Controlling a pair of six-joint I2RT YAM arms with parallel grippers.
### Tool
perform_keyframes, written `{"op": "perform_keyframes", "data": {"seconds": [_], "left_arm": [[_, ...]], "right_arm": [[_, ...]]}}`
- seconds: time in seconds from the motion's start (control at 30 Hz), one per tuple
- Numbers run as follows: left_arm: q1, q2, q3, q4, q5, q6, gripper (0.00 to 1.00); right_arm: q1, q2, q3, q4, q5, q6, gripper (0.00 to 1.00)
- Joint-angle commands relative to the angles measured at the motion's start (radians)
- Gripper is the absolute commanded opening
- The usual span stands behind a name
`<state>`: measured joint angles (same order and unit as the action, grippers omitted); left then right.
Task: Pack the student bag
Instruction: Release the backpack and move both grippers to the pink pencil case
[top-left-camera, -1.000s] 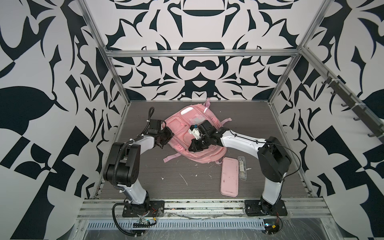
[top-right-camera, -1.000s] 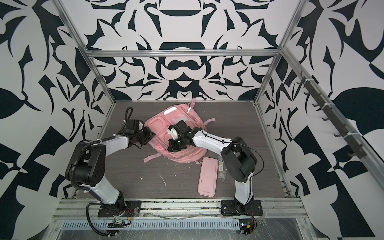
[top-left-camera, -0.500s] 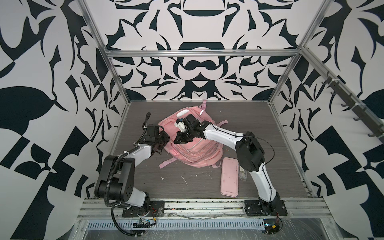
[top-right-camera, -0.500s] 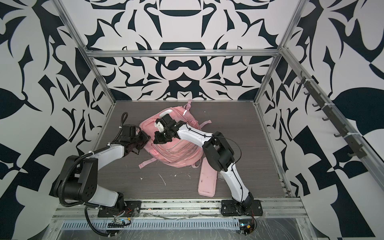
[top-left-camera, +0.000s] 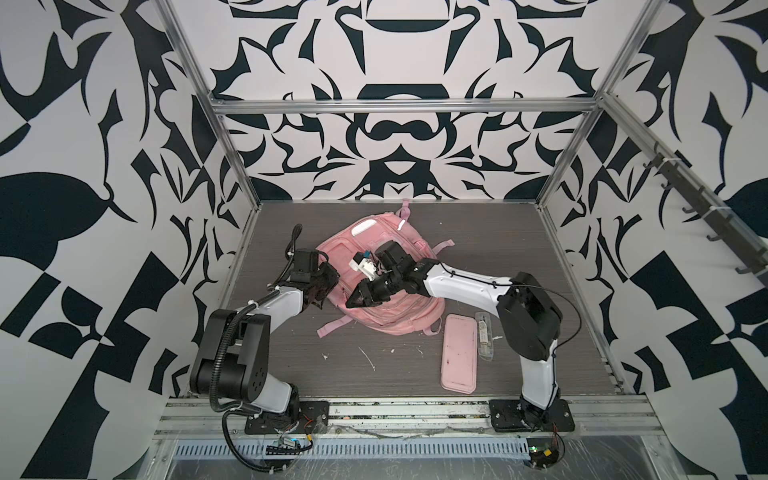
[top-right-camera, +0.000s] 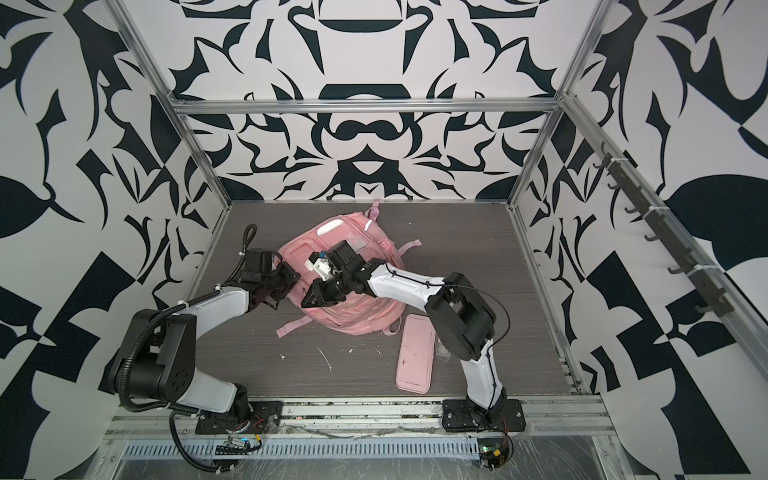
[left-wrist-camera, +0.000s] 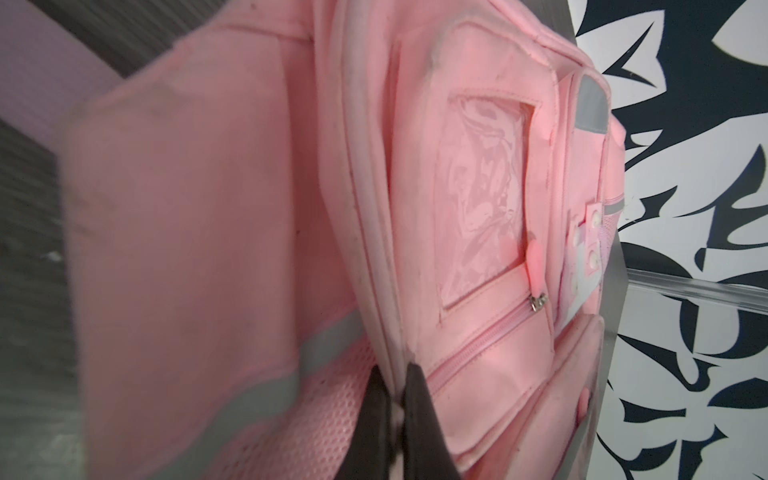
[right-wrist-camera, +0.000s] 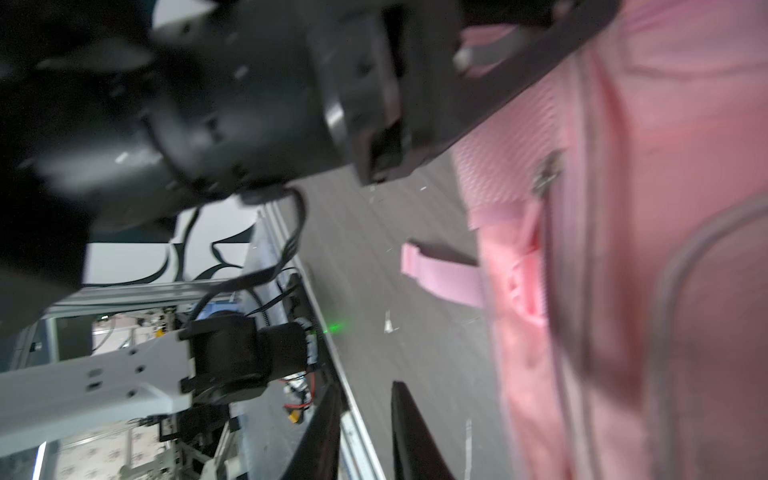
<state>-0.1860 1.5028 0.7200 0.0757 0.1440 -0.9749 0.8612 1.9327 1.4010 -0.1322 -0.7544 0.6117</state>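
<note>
Left gripper (left-wrist-camera: 395, 374) clamps an edge seam of the large pink fabric backpack (top-left-camera: 409, 318) lying mid-way across the grey table (top-left-camera: 291, 365), right gripper (right-wrist-camera: 365, 388) stands parted and empty beside it; you appear to be opening a compartment, so next seat the right jaws on the metal zip pull (right-wrist-camera: 547, 171).

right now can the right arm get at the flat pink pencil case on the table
Probably yes. The pencil case lies uncovered beside the student bag, and the right gripper is open and empty. It lies near that arm's base, so the fold back would be tight.
</note>
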Motion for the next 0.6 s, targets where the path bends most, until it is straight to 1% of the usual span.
{"op": "perform_keyframes", "data": {"seconds": [0.0,0.1,0.17,0.2,0.33,0.37,0.47,0.57], "left_arm": [[-0.001,0.017,0.046,-0.023,0.030,0.033,0.00],[-0.001,-0.004,0.063,-0.063,0.032,0.063,0.01],[-0.001,-0.026,0.075,-0.097,0.024,0.093,0.06],[-0.001,-0.036,0.081,-0.117,0.021,0.107,0.10],[-0.001,-0.080,0.104,-0.194,0.001,0.173,0.38],[-0.002,-0.091,0.108,-0.208,-0.006,0.185,0.43],[-0.003,-0.124,0.117,-0.239,-0.010,0.211,0.54],[-0.013,-0.141,0.144,-0.273,0.003,0.240,0.60]], "right_arm": [[0.000,-0.116,-0.104,0.107,-0.056,-0.001,0.26],[-0.027,-0.193,-0.192,0.029,0.043,-0.037,0.28],[-0.065,-0.259,-0.257,-0.019,0.122,-0.045,0.32],[-0.085,-0.286,-0.283,-0.039,0.150,-0.049,0.35],[-0.184,-0.416,-0.389,-0.123,0.256,-0.058,0.45],[-0.207,-0.444,-0.412,-0.144,0.278,-0.059,0.47],[-0.265,-0.533,-0.468,-0.207,0.357,-0.048,0.53],[-0.297,-0.607,-0.517,-0.254,0.426,-0.031,0.58]]}}
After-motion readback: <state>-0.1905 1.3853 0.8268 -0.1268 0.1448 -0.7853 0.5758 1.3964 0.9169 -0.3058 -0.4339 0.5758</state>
